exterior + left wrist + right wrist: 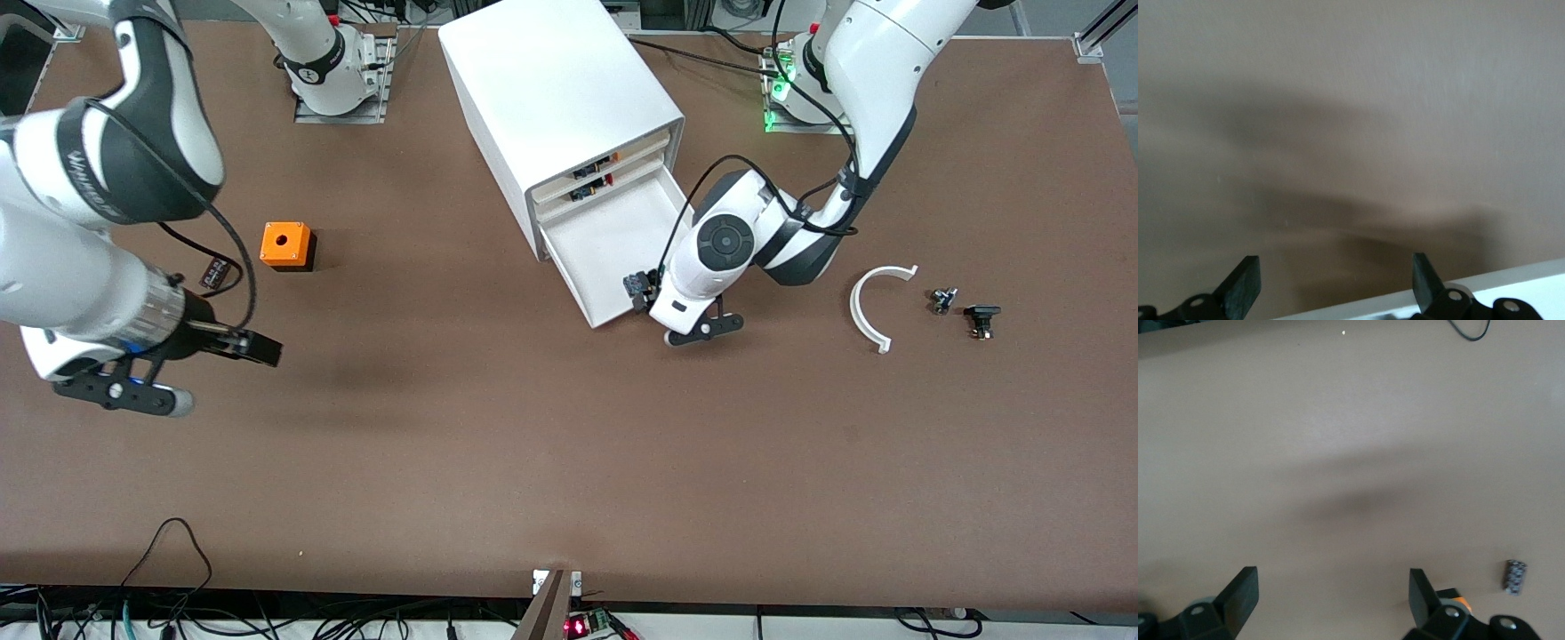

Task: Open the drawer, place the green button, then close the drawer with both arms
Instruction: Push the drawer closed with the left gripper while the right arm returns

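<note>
Drawer [613, 244] pulled out; left end effector [642, 292] released at its front corner; right end effector [258, 348] released, waiting over table [533, 462].

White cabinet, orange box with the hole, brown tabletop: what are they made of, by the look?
White three-drawer cabinet: probably painted sheet metal or plastic; smooth, satin, thin walls, rounded edges. Small orange box with a round hole: likely moulded plastic on a black base; matte, uniform colour. Brown tabletop: seemingly hardboard or a laminate; flat, dull, faintly scuffed.
</note>
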Action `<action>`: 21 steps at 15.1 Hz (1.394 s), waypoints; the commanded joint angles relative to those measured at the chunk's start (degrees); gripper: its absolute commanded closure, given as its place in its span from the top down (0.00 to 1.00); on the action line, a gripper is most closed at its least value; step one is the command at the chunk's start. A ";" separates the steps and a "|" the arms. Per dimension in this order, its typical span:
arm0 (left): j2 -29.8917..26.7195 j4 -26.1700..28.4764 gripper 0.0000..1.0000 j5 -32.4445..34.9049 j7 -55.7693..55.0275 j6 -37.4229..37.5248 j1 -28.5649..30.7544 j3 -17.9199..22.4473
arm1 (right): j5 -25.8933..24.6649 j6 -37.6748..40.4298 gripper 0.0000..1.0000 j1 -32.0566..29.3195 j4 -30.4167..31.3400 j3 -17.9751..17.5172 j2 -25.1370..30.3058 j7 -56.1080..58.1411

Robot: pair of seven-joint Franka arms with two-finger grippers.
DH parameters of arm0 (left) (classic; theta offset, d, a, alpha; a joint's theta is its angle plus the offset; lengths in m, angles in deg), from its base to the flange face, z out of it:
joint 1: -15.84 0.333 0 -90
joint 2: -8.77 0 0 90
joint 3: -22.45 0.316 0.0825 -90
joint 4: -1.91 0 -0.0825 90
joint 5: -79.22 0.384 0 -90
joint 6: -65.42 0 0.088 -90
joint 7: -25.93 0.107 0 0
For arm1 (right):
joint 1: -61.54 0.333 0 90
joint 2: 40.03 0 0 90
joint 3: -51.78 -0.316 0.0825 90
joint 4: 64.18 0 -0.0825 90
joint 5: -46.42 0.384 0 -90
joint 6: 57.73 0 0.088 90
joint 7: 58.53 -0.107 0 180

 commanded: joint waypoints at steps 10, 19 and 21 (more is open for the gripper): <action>-1.42 5.99 1.00 -4.34 -1.43 3.67 5.57 -13.26 | 1.32 -14.90 1.00 -4.19 36.53 2.60 29.40 10.79; -1.16 6.62 0.99 -5.31 -1.52 3.49 5.48 -16.34 | 4.31 -12.98 1.00 -4.10 42.79 4.27 36.97 13.34; -1.16 6.62 0.99 -5.40 -1.52 3.49 5.31 -16.43 | 3.78 -10.87 1.00 -3.66 39.12 4.01 35.92 13.60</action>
